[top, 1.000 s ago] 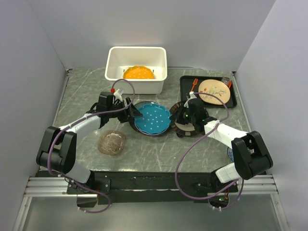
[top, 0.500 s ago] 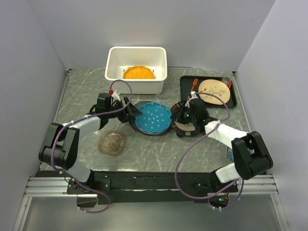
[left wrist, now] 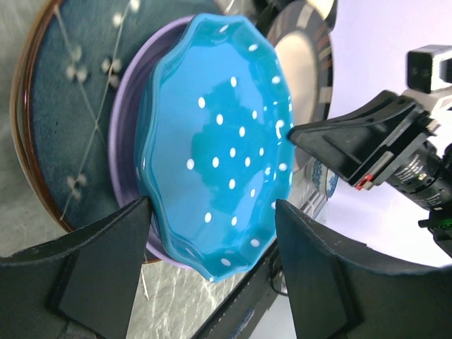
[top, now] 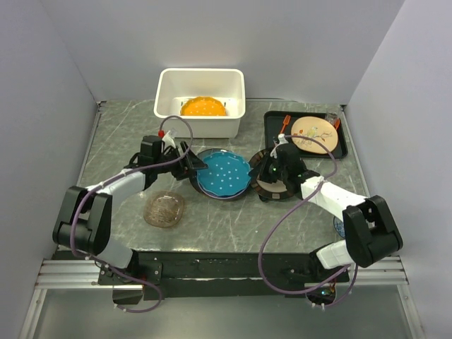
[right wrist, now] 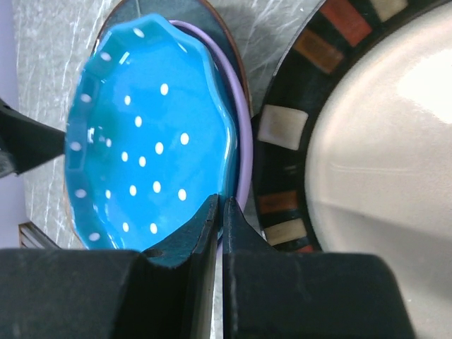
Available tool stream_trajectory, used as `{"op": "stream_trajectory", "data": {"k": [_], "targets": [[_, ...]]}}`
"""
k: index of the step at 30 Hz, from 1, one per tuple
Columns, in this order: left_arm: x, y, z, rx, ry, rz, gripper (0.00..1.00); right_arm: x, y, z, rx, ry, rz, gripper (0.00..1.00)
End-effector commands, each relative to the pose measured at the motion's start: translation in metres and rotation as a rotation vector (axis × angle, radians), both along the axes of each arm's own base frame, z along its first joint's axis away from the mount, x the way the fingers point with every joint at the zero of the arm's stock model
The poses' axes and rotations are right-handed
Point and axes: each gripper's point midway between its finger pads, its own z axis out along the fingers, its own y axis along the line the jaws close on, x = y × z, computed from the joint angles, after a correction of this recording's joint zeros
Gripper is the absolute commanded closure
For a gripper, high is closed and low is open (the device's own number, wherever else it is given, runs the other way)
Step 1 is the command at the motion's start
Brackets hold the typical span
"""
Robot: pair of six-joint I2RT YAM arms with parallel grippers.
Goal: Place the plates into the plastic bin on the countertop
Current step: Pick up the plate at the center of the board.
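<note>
A teal dotted plate (top: 224, 175) (left wrist: 219, 141) (right wrist: 148, 141) lies tilted on a lavender plate (left wrist: 123, 141) (right wrist: 244, 162), which rests on a dark teal plate (left wrist: 63, 106). My right gripper (top: 256, 173) (right wrist: 221, 205) is shut on the teal plate's right rim. At the plate's left rim my left gripper (top: 192, 167) (left wrist: 212, 212) stands open, one finger on each side of the edge. A dark-rimmed cream plate (top: 272, 185) (right wrist: 374, 141) lies under the right wrist. The white plastic bin (top: 200, 127) at the back holds an orange plate (top: 203, 106).
An amber glass plate (top: 164, 209) lies front left of the stack. A black tray (top: 272, 131) with a tan plate (top: 313, 134) sits at the back right. A blue plate (top: 337, 227) peeks out beside the right arm's base.
My left gripper has stayed in place beside the teal plate's rim, still open. My right gripper has kept its place and its hold.
</note>
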Motion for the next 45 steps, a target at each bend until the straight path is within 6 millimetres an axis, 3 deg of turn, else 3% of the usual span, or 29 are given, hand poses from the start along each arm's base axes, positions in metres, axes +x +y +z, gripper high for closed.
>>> {"op": "stream_trajectory", "data": {"k": [1,10,15,24,34,40,45], "targets": [[0.000,-0.018,0.080,-0.101,-0.221,-0.091,0.26,0.005,0.048,0.064,0.142,-0.124,0.146,1.00],[0.004,0.004,0.089,-0.055,-0.255,-0.023,0.25,0.007,0.069,0.061,0.148,-0.114,0.194,1.00],[0.004,0.013,0.075,-0.020,-0.216,-0.005,0.25,0.010,0.083,0.048,0.143,-0.089,0.216,1.00],[0.004,0.025,0.025,0.097,-0.073,0.019,0.25,0.011,0.086,0.016,0.119,-0.022,0.205,1.00],[0.001,0.030,-0.018,0.173,0.081,0.011,0.29,0.009,0.088,0.011,0.112,-0.010,0.211,1.00],[0.004,0.029,-0.017,0.169,0.077,0.014,0.42,0.009,0.087,0.008,0.107,-0.005,0.211,1.00],[0.007,0.037,-0.012,0.221,0.069,0.046,0.45,0.009,0.086,0.006,0.101,-0.004,0.205,1.00]]}}
